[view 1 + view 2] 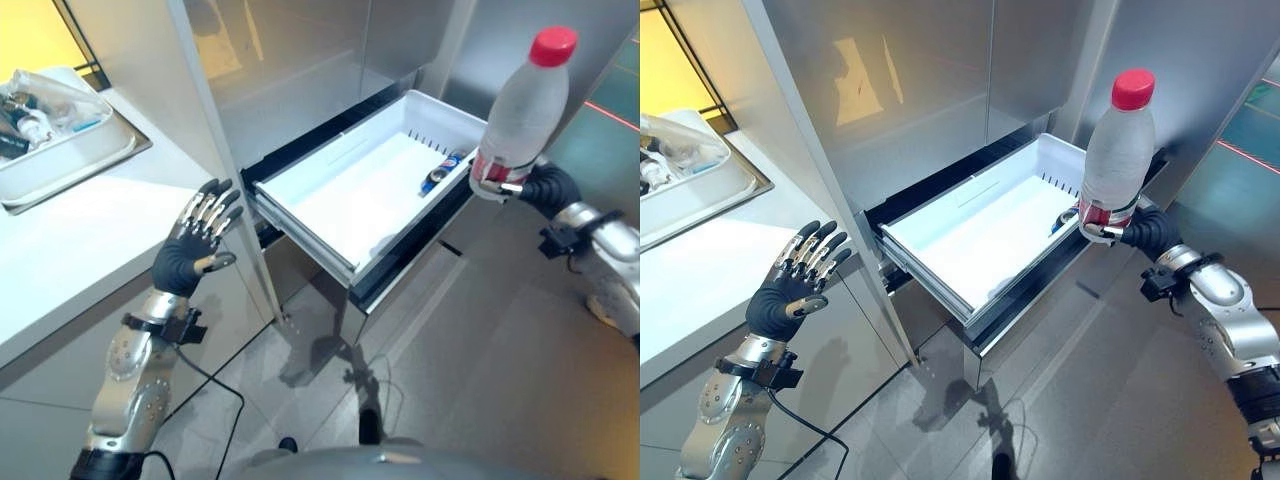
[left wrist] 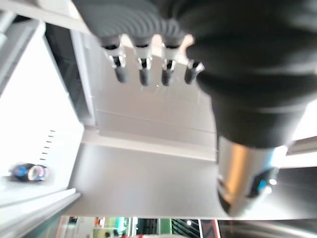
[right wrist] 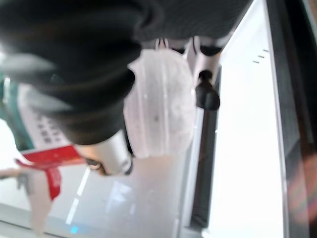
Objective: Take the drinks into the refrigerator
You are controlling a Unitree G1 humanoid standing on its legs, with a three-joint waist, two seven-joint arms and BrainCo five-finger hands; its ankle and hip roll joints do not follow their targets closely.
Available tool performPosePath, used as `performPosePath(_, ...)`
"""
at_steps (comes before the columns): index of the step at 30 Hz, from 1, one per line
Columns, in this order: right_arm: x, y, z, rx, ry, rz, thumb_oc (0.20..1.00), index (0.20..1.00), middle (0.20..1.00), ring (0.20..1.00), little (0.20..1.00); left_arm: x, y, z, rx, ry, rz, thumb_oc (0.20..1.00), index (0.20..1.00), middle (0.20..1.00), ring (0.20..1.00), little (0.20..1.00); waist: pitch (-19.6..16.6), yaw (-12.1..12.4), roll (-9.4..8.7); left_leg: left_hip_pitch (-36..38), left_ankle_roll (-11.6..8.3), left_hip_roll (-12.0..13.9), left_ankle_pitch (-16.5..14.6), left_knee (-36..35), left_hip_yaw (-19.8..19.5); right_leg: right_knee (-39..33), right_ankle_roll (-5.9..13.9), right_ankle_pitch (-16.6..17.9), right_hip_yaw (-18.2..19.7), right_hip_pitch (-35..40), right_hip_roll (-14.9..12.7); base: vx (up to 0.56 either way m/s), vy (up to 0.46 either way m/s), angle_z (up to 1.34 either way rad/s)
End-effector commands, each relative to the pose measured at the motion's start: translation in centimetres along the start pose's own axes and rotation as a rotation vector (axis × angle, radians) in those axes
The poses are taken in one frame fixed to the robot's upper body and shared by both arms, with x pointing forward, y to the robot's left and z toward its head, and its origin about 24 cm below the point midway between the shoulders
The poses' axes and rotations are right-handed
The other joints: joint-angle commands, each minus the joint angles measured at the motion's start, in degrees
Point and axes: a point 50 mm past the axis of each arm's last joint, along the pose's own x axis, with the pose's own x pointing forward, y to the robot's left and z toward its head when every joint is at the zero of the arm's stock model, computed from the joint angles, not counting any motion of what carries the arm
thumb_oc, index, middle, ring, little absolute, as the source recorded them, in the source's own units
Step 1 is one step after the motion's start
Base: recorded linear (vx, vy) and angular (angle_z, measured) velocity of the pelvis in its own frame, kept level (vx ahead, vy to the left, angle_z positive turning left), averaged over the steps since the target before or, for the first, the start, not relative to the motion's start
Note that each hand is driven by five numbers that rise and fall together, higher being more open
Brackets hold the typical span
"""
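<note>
One bottle (image 1: 1119,150) with a red cap stands upright in the right hand (image 1: 1145,228), whose fingers curl around its lower part, just past the far corner of the open white drawer (image 1: 330,200). A small blue can (image 1: 440,172) already lies inside near that corner. The left hand (image 1: 195,245) hangs beside the tabletop (image 1: 90,230) (fingers straight and spread, holding nothing). To do this step well, the robot should probably bring the bottle over the drawer's bare middle, tilt it down onto its side clear of the can, and loosen the fingers only once it rests on the floor of the drawer.
</note>
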Motion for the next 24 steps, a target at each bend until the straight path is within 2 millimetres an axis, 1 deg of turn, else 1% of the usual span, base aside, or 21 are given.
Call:
performPosePath(1,2.0,-3.3,10.1,-0.144,-0.360,-0.095,0.200,0.200,0.200,0.200,0.200,0.2,0.5,2.1,0.059,-0.063,-0.064,1.000,1.000,1.000,1.000,1.000,1.00,1.40,-3.64,-4.52,0.53,-1.43,-2.04,4.23,-4.58,4.65,3.67,-8.69,-4.10,2.86,-2.74,-0.04,-0.024,0.02)
performPosePath(2,2.2,-3.5,10.7,-0.163,-0.370,-0.097,0.200,0.200,0.200,0.200,0.200,0.2,0.4,2.2,0.060,-0.065,-0.071,1.000,1.000,1.000,1.000,1.000,1.49,1.55,-3.73,-4.91,0.46,-1.32,-1.77,4.14,-4.61,4.71,3.65,-8.56,-4.19,2.30,-2.76,0.00,0.000,0.00)
performPosePath(3,2.2,-3.5,10.8,-0.164,-0.370,-0.096,0.200,0.200,0.200,0.200,0.200,0.2,0.5,2.2,0.059,-0.066,-0.069,1.000,1.000,1.000,1.000,1.000,1.48,1.47,-3.67,-4.95,0.45,-1.31,-1.76,4.14,-4.61,4.74,3.64,-8.57,-4.19,2.24,-2.76,0.00,0.000,0.00)
performPosePath(5,2.5,-3.8,11.8,-0.197,-0.376,-0.100,0.200,0.200,0.200,0.200,0.200,0.2,0.6,2.2,0.061,-0.064,-0.068,1.000,1.000,1.000,1.000,1.000,2.43,1.85,-3.93,-5.90,0.25,-1.16,-1.25,3.99,-4.80,4.92,3.58,-8.47,-4.39,1.15,-2.64,0.00,-0.029,-0.01)
performPosePath(6,2.6,-3.8,12.5,-0.230,-0.376,-0.095,0.200,0.200,0.200,0.200,0.200,0.3,0.5,2.6,0.066,-0.075,-0.081,1.000,1.000,1.000,1.000,1.000,3.22,2.29,-4.21,-6.72,0.04,-1.09,-0.80,3.88,-5.13,4.99,3.48,-8.40,-4.64,0.42,-2.50,0.00,-0.046,0.03)
performPosePath(8,2.6,-4.0,12.8,-0.235,-0.374,-0.097,0.200,0.200,0.200,0.200,0.200,0.4,0.5,2.8,0.072,-0.083,-0.083,1.000,1.000,1.000,1.000,1.000,3.68,2.43,-4.32,-7.17,-0.08,-1.06,-0.54,3.82,-5.31,5.05,3.41,-8.42,-4.79,0.06,-2.42,0.00,-0.049,0.07)
performPosePath(9,2.7,-4.0,13.3,-0.255,-0.379,-0.094,0.200,0.200,0.200,0.200,0.200,0.5,0.5,2.9,0.075,-0.090,-0.086,1.000,1.000,1.000,1.000,1.000,4.12,2.67,-4.51,-7.65,-0.24,-0.97,-0.27,3.74,-5.50,5.14,3.38,-8.44,-5.00,-0.46,-2.35,0.00,-0.092,0.14)
performPosePath(10,2.7,-4.6,13.9,-0.288,-0.366,-0.112,0.200,0.200,0.200,0.200,0.200,0.9,0.4,3.1,0.067,-0.104,-0.098,1.000,1.000,1.000,1.000,1.000,4.99,3.02,-4.64,-8.51,-0.61,-0.85,0.17,3.60,-5.83,5.34,3.20,-8.58,-5.28,-1.29,-2.24,0.00,-0.071,0.13)
performPosePath(12,2.8,-4.8,14.3,-0.303,-0.367,-0.120,0.200,0.200,0.200,0.200,0.200,1.0,0.3,3.2,0.066,-0.113,-0.101,1.000,1.000,1.000,1.000,1.000,5.42,3.10,-4.58,-8.90,-0.78,-0.74,0.33,3.60,-6.00,5.50,3.12,-8.67,-5.49,-1.67,-2.24,0.01,-0.078,0.11)
performPosePath(13,3.0,-4.6,14.7,-0.334,-0.361,-0.106,0.200,0.200,0.200,0.200,0.200,1.3,0.2,3.3,0.061,-0.119,-0.112,1.000,1.000,1.000,1.000,1.000,6.37,3.38,-4.60,-9.64,-1.07,-0.70,0.49,3.86,-6.26,5.80,2.85,-8.69,-5.57,-2.36,-2.13,0.01,-0.084,0.03)
performPosePath(14,3.1,-4.6,14.8,-0.334,-0.361,-0.106,0.200,0.200,0.200,0.200,0.200,1.3,0.2,3.2,0.061,-0.120,-0.111,1.000,1.000,1.000,1.000,1.000,6.36,3.34,-4.56,-9.66,-1.07,-0.70,0.49,3.87,-6.27,5.81,2.85,-8.69,-5.58,-2.37,-2.13,0.03,-0.109,0.00)
performPosePath(16,3.3,-4.2,15.2,-0.380,-0.338,-0.061,0.200,0.200,0.200,0.200,0.200,1.7,-0.1,3.3,0.061,-0.121,-0.137,1.000,1.000,1.000,1.000,1.000,7.45,3.83,-4.53,-10.44,-1.56,-0.69,0.71,4.30,-6.35,5.66,2.63,-8.71,-5.69,-2.82,-2.08,0.02,-0.099,0.03)
performPosePath(18,3.3,-4.2,15.3,-0.388,-0.333,-0.060,0.200,0.200,0.200,0.200,0.200,1.7,-0.2,3.3,0.058,-0.123,-0.138,1.000,1.000,1.000,1.000,1.000,7.72,3.82,-4.38,-10.71,-1.73,-0.68,0.77,4.46,-6.47,5.57,2.58,-8.71,-5.81,-2.90,-2.07,0.02,-0.071,0.09)
performPosePath(20,3.3,-4.0,14.6,-0.419,-0.294,-0.036,0.200,0.200,0.200,0.200,0.200,1.9,-0.2,3.4,0.071,-0.126,-0.145,1.000,1.000,1.000,1.000,1.000,8.68,4.04,-4.22,-11.18,-2.22,-0.54,1.18,4.59,-6.79,6.01,2.21,-9.08,-6.06,-3.52,-1.82,0.02,-0.109,0.12)
performPosePath(22,3.2,-3.1,13.7,-0.406,-0.282,0.007,0.200,0.200,0.200,0.200,0.200,2.0,-0.4,3.5,0.078,-0.132,-0.152,1.000,1.000,1.000,1.000,1.000,9.38,4.01,-3.97,-11.52,-2.59,-0.26,1.55,4.57,-6.99,6.57,2.02,-9.53,-6.55,-4.05,-1.63,0.01,-0.078,0.10)
performPosePath(23,3.2,-3.2,13.7,-0.405,-0.281,0.006,0.200,0.200,0.200,0.200,0.200,2.0,-0.4,3.5,0.078,-0.131,-0.153,1.000,1.000,1.000,1.000,1.000,9.37,4.06,-4.00,-11.53,-2.59,-0.26,1.55,4.57,-6.99,6.57,2.02,-9.54,-6.55,-4.06,-1.63,0.01,-0.060,0.02)
performPosePath(24,3.2,-3.0,13.1,-0.391,-0.270,0.018,0.200,0.200,0.200,0.200,0.200,2.1,-0.4,3.5,0.080,-0.135,-0.153,1.000,1.000,1.000,1.000,1.000,9.59,4.06,-3.88,-11.67,-2.66,-0.16,1.67,4.59,-7.15,6.71,1.90,-9.72,-6.58,-4.29,-1.48,0.01,-0.093,0.02)
